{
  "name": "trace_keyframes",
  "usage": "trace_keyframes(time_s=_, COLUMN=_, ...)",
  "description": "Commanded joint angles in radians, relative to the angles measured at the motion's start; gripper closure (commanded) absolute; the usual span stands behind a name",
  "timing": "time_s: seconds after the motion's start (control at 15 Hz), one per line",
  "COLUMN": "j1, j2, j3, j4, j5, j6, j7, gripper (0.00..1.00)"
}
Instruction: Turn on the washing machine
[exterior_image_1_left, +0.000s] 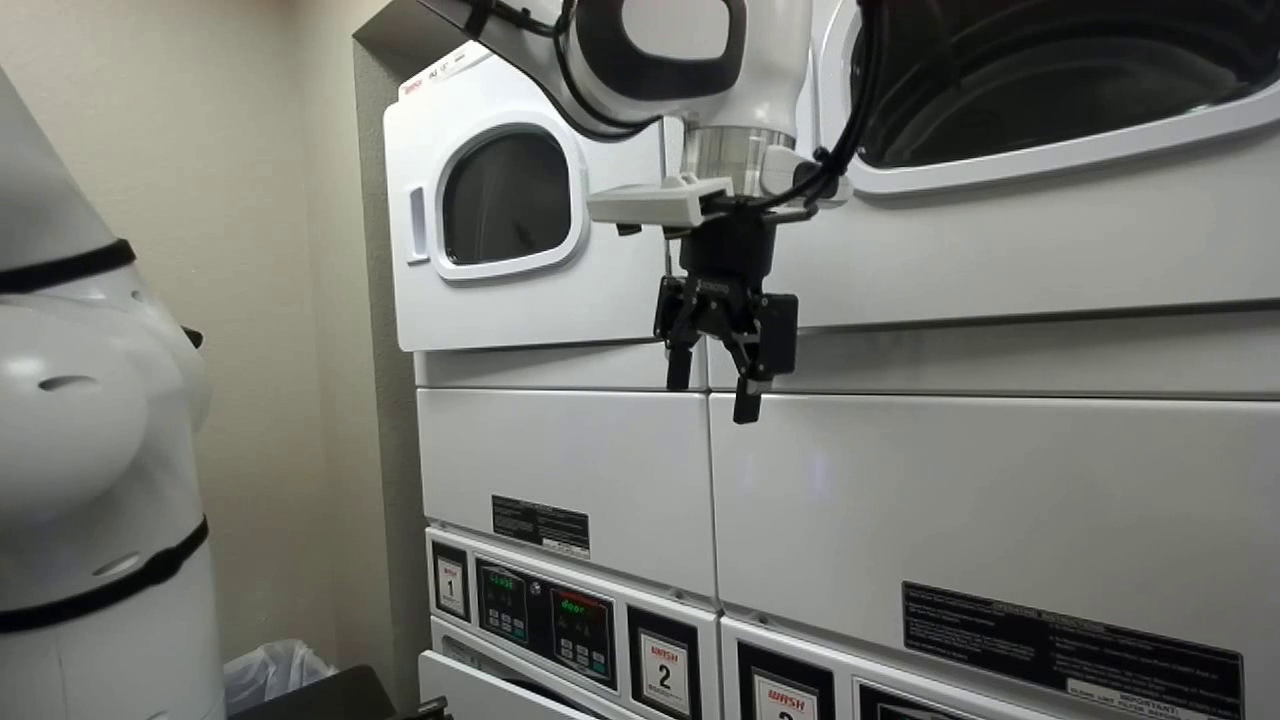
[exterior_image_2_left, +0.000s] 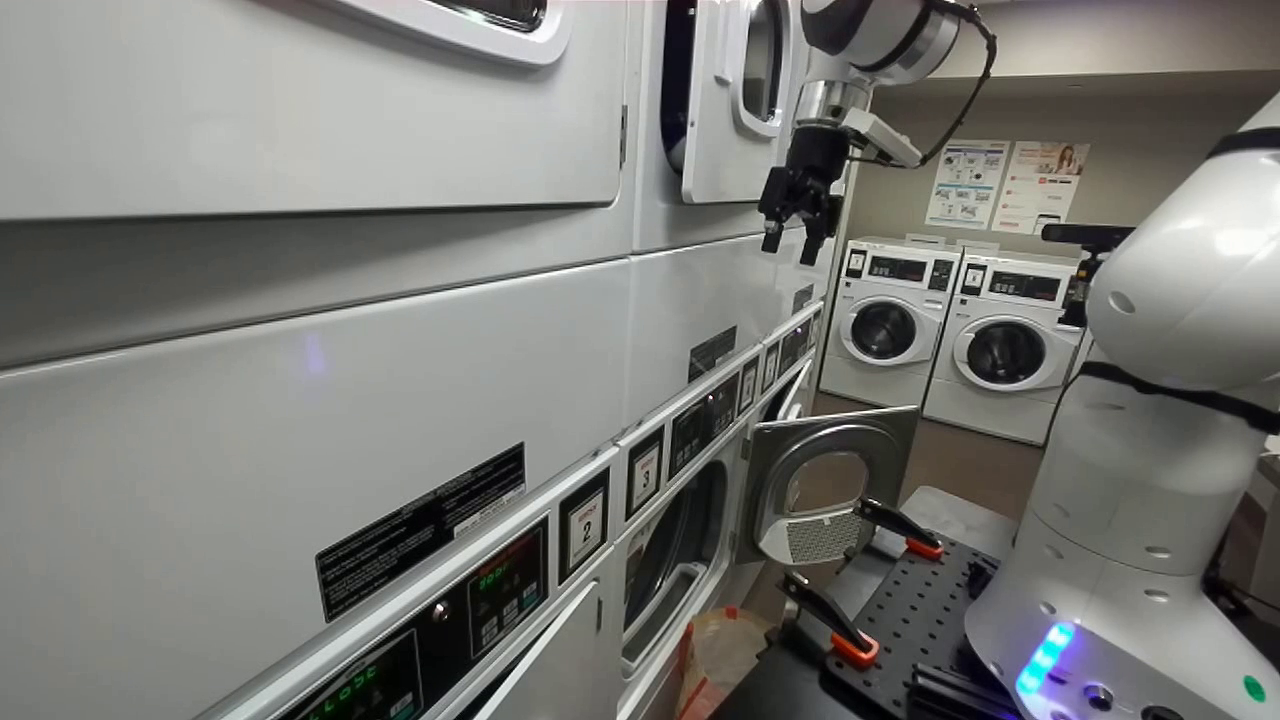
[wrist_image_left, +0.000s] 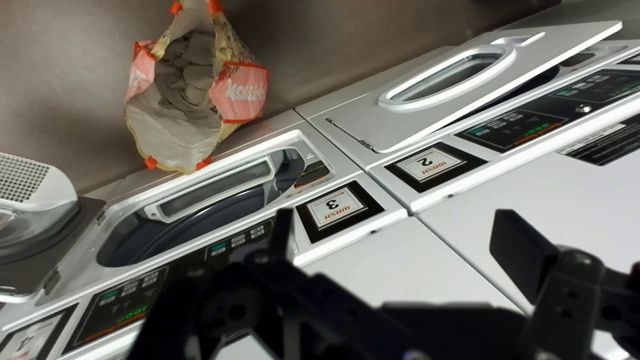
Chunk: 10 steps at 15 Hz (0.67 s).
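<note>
The washing machine (exterior_image_1_left: 1000, 480) is a large white stacked unit on the right in an exterior view. Its big dark round door (exterior_image_1_left: 1080, 90) is cut off at the top, and a long black label (exterior_image_1_left: 1070, 640) sits above its control strip. The unit, marked 3, shows in an exterior view (exterior_image_2_left: 700, 285) and in the wrist view (wrist_image_left: 395, 265). Its black control panel (wrist_image_left: 132, 302) has green lit text, partly covered by a finger. My gripper (exterior_image_1_left: 713, 400) is open and empty, pointing down before the white panels; it also shows in an exterior view (exterior_image_2_left: 790, 252) and the wrist view (wrist_image_left: 395, 217).
A similar unit (exterior_image_1_left: 560, 440) marked 1 and 2 stands alongside, its lower door (wrist_image_left: 465, 85) ajar. The lower door (exterior_image_2_left: 830, 485) of the unit marked 3 stands wide open. A bag of clothes (wrist_image_left: 175, 135) is on the floor. Clamps (exterior_image_2_left: 850, 640) sit on the robot's black base plate.
</note>
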Motion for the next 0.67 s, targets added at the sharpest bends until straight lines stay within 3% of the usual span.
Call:
trace_keyframes(time_s=0.0, j1=-0.042, j2=0.060, j3=-0.002, j4=-0.060, j5=0.003, j6=0.121, j7=-0.003, gripper=0.00)
trace_keyframes(time_s=0.33, j1=-0.063, j2=0.198, j3=-0.048, j4=-0.134, j5=0.062, j6=0.381, j7=-0.074, gripper=0.00)
trace_keyframes(time_s=0.6, j1=-0.050, j2=0.362, j3=-0.060, j4=-0.133, j5=0.188, j6=0.557, j7=-0.247, gripper=0.00)
